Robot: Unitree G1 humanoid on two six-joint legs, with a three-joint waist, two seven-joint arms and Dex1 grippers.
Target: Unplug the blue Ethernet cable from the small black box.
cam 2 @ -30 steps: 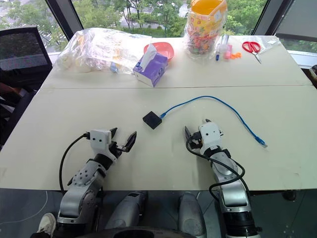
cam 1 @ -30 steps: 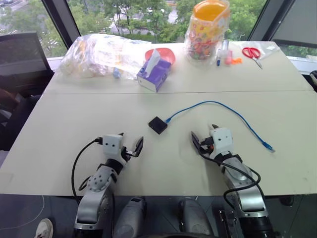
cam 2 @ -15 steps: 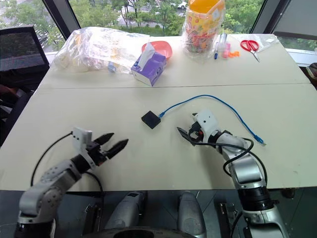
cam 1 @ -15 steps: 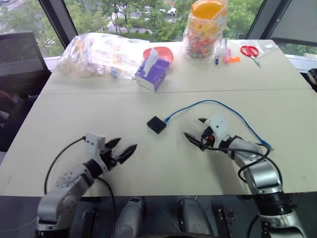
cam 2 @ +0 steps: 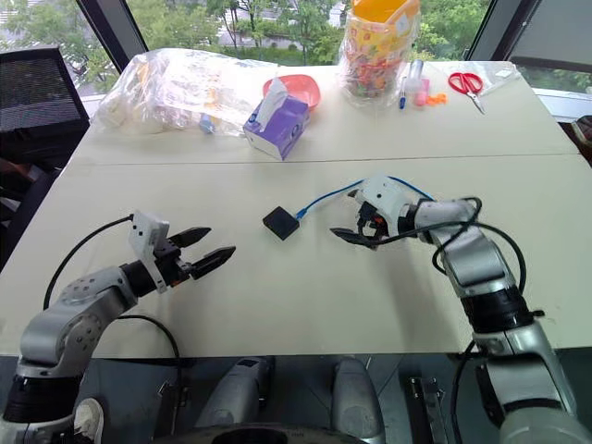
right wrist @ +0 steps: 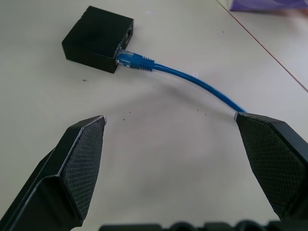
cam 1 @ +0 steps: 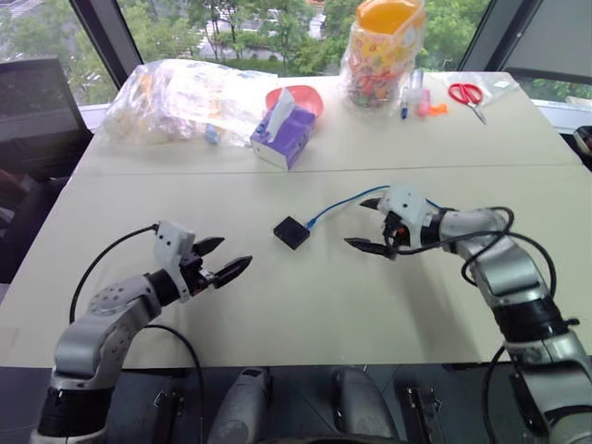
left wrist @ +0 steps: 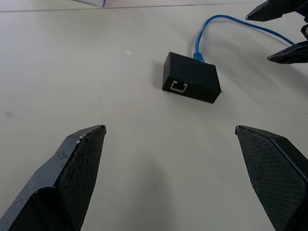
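Left gripper [cam 1: 228, 262], black fingers spread wide and empty, hovers lower left; the small matte-black plastic box [cam 1: 292, 232] lies centre frame, thin bright-blue Ethernet cable [right wrist: 192, 83] plugged in. Right gripper [cam 1: 372, 225], wide and empty, sits just right, over the cable. Risk: the unheld box may drag along on pulling; purple tissue box [cam 1: 285, 139] and scissors [cam 1: 470, 99] at top don't obstruct.

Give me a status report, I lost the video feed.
Left gripper open, holding nothing. Right gripper open over the blue Ethernet cable. Cable plugged into the small black box. Nothing between grippers and box.
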